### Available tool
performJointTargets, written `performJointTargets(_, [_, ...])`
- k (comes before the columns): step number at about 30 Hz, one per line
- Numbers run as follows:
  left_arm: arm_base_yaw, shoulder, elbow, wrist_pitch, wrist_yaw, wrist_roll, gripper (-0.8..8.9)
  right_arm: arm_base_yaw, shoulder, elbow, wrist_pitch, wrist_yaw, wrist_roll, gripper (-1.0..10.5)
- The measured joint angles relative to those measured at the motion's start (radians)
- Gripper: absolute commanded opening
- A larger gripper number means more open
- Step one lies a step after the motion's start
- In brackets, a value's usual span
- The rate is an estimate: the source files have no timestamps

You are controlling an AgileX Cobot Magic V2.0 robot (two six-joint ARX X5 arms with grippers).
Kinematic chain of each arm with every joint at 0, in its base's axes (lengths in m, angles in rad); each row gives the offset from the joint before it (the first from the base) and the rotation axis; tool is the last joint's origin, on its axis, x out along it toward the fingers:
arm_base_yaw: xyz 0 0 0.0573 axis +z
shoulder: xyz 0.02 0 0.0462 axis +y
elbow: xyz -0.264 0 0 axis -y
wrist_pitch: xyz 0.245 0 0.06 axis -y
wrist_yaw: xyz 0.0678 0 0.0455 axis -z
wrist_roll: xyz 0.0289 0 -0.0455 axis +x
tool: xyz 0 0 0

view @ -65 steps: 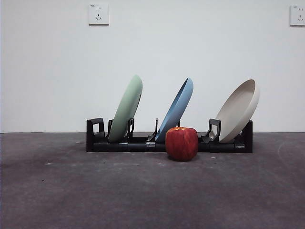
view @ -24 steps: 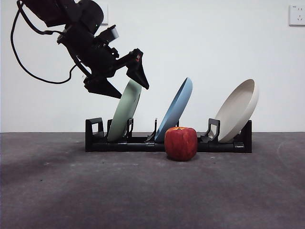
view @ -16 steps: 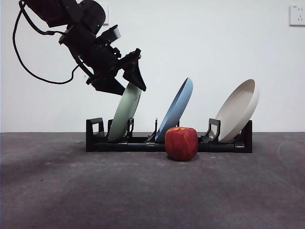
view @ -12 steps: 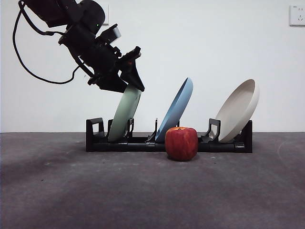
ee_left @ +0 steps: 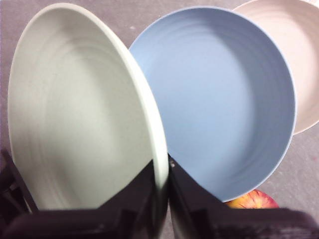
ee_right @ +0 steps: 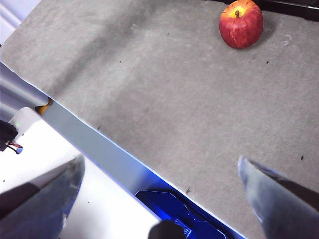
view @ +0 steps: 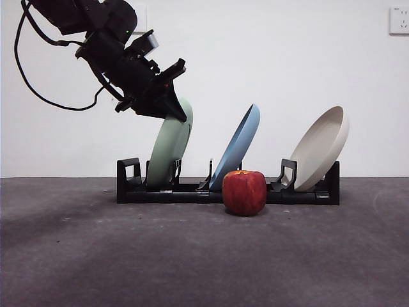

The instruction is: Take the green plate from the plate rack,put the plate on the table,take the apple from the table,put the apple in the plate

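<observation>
The green plate leans in the leftmost slot of the black plate rack. My left gripper comes down from the upper left and is shut on the plate's top rim; in the left wrist view its jaws pinch the green plate at the rim, gripper. The red apple rests on the table in front of the rack, apple also showing in the right wrist view. My right gripper hovers open over the table's near edge, far from everything.
A blue plate and a beige plate lean in the rack to the right of the green one. The blue plate stands next to the green plate. A blue-edged table border lies under the right gripper.
The left arm came in from the upper left, lowered its jaws over the green plate's top rim and shut on it. Plates and apple have not moved.
</observation>
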Motion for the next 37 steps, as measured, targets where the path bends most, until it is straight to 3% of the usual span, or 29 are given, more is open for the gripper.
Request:
performJointTargets(16, [-0.009,-0.164,-0.001,-0.035,0.016,-0.031,-0.08,0.000,0.000,0.000,0.000,0.000,0.000,6.9])
performJointTargets(22, [-0.011,-0.274,-0.001,-0.159,-0.005,-0.014,-0.07,0.000,0.000,0.000,0.000,0.000,0.000,6.9])
performJointTargets(29, [-0.096,-0.483,-0.001,-0.413,-0.207,0.137,-0.06,0.000,0.000,0.000,0.000,0.000,0.000,6.9])
performJointTargets(37, [-0.315,-0.625,-0.001,-0.705,-0.531,0.262,-0.06,0.000,0.000,0.000,0.000,0.000,0.000,6.9])
